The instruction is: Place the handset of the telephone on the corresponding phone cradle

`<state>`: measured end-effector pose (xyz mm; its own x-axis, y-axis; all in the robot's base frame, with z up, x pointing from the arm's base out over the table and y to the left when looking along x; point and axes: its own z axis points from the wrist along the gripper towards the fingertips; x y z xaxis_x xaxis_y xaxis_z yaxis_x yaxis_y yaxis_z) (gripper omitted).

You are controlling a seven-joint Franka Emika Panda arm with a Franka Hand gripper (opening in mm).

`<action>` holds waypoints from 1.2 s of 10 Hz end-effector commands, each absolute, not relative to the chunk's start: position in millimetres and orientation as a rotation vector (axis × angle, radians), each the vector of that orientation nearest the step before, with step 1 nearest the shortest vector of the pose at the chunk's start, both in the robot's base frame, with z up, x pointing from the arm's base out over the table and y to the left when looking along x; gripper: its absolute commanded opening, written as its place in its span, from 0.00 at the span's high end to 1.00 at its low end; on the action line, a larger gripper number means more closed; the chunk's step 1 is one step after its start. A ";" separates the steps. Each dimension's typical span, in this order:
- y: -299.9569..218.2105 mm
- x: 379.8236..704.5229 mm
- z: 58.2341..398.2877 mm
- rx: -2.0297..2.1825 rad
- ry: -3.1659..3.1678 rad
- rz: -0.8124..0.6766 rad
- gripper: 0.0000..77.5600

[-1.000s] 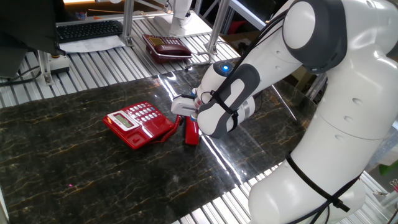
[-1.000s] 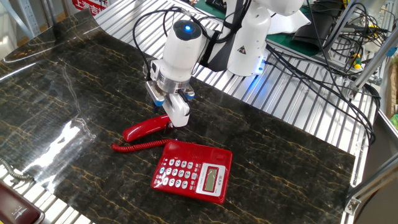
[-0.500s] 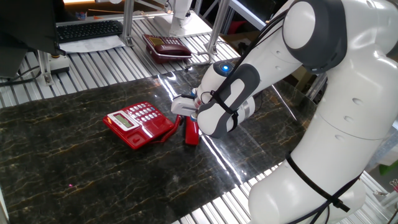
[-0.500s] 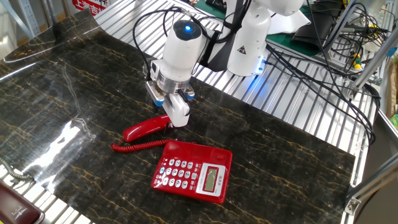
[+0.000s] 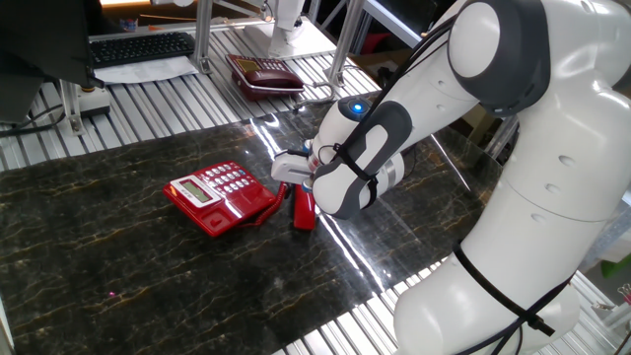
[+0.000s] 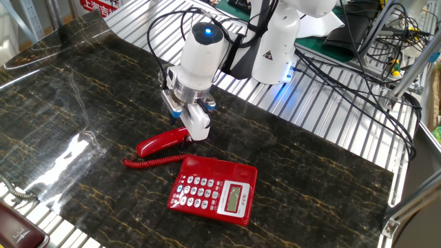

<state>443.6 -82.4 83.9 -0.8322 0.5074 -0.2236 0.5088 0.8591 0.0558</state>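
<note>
The bright red telephone point(image 5: 219, 197) lies flat on the dark marble table point(image 5: 118, 256), also in the other fixed view point(image 6: 213, 189). Its phone cradle point(image 6: 219, 167) is the bare red strip beside the keypad, with nothing in it. The red handset point(image 6: 160, 142) lies on the table next to the cradle side, its coiled cord point(image 6: 153, 161) running to the base. The handset also shows in one fixed view point(image 5: 304, 210). My gripper point(image 6: 187, 124) is down over the handset's end nearest the robot base, one finger on each side. The fingers are open and do not press on it.
A dark maroon phone point(image 5: 264, 74) sits on the slatted metal bench behind the table, and shows at the other view's bottom left corner point(image 6: 17, 234). A keyboard point(image 5: 138, 46) lies at the back left. Cables point(image 6: 358, 76) trail near the robot base.
</note>
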 end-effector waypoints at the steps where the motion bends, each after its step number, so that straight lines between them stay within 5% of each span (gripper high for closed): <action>1: -61.4 445.0 50.2 0.605 2.933 -0.024 0.00; 4: -61.3 444.9 49.4 0.556 2.936 -0.136 0.00; 12: -61.5 444.7 49.3 0.495 2.950 -0.111 0.00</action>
<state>443.6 -82.4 83.9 -0.8322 0.5073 -0.2236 0.5087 0.8591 0.0558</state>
